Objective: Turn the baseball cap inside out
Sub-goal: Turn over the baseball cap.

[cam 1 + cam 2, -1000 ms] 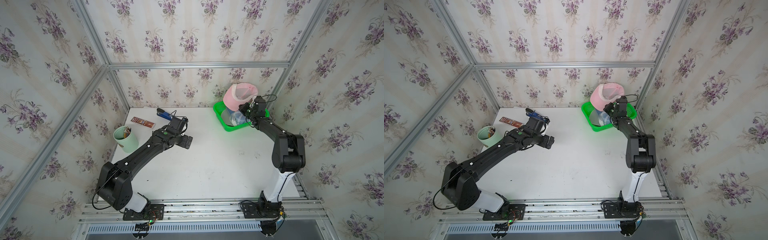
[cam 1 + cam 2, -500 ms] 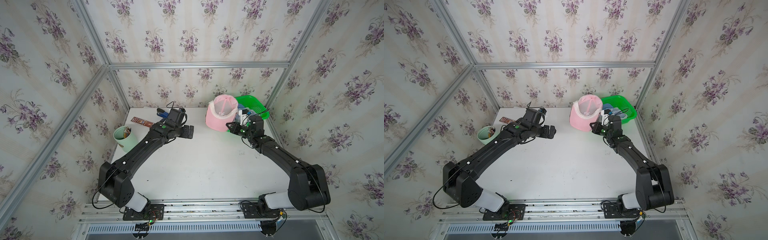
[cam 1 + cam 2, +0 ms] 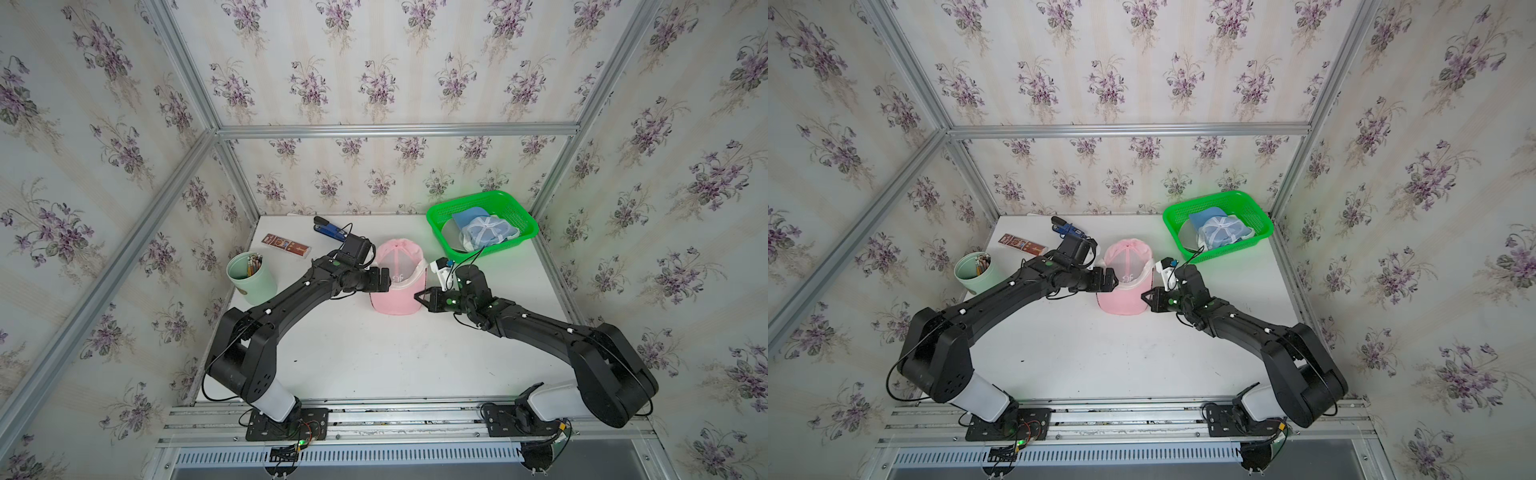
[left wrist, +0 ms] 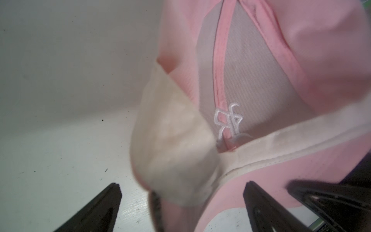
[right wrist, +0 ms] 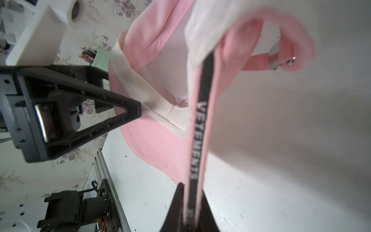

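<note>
The cap [image 3: 397, 286] is now seen near the middle of the table [image 3: 374, 365], between the two grippers. A second ago it was held up over the green basket [image 3: 515, 216]; half a second ago it was midway between the two. Its brim is held above the table toward the robot's bases, and its mesh lining and white sweatband are turned upward in both top views [image 3: 1127, 282].

The right gripper [image 3: 417, 296] is clamped on the cap's rim. In the right wrist view its fingertips [image 5: 190, 186] are pressed together on the black inner band and the pink cloth. The right arm has been swung from the basket to the table centre.

The left gripper [image 3: 384, 279] is at the cap's left side. Its jaws are spread wide. In the left wrist view a fold of the sweatband is seen between the fingers [image 4: 112, 192] but is not pinched.

The basket is left at the far right corner with a blue and white cap inside. The pencil cup [image 3: 249, 276] is unmoved at the left edge.
</note>
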